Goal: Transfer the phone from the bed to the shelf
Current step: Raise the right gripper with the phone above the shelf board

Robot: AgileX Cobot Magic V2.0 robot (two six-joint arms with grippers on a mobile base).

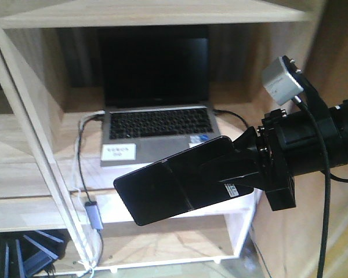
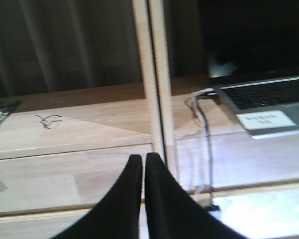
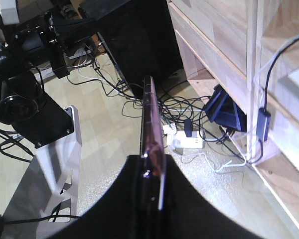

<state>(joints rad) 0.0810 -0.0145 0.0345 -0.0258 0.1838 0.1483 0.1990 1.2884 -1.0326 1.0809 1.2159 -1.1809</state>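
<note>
The phone [image 1: 162,188], a glossy black slab with a crease, hangs tilted in the air in front of the shelf [image 1: 23,211]. My right gripper [image 1: 207,171] is shut on its right end, where a small white sticker shows. In the right wrist view the phone [image 3: 149,114] is edge-on with a pinkish rim, clamped at my right gripper [image 3: 153,160]. My left gripper [image 2: 143,157] is shut on nothing, its tips pressed together in the air, pointing level toward the shelf [image 2: 79,134]. The bed is out of view.
A silver laptop [image 1: 156,124] stands open on the shelf board behind the phone, with a cable [image 1: 80,168] running down its left side. On the floor lie tangled cables and a white power strip [image 3: 187,142]. The left arm [image 3: 25,50] and a grey stand [image 3: 45,184] are nearby.
</note>
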